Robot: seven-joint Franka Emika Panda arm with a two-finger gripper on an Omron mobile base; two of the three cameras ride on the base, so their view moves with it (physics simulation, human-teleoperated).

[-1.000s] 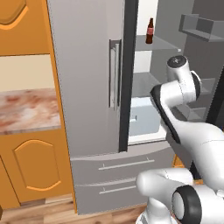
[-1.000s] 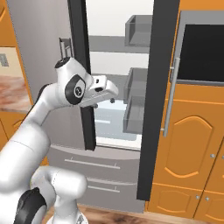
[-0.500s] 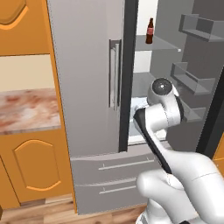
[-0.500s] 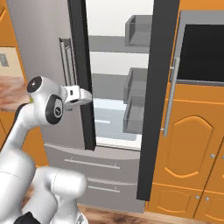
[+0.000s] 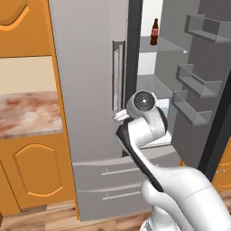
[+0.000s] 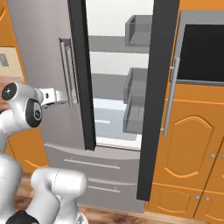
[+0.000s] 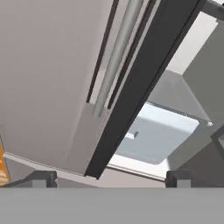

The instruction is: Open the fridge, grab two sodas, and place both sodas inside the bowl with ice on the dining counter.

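the gripper [image 7: 111, 177] hangs with its jaws spread wide and nothing between them, level with the lower end of the bar handle [image 5: 118, 76] on the closed left door of the fridge [image 5: 90, 90]. beyond it the right door stands swung open, its grey door bins [image 5: 194, 97] facing inward. farthest back, the dark-brown soda bottle [image 5: 154, 32] stands upright on an upper grey shelf [image 5: 164, 45]

My two base views flank the arm, sharing the fridge [image 5: 90, 90]; my hand view sits close, facing its handle [image 7: 116, 57].
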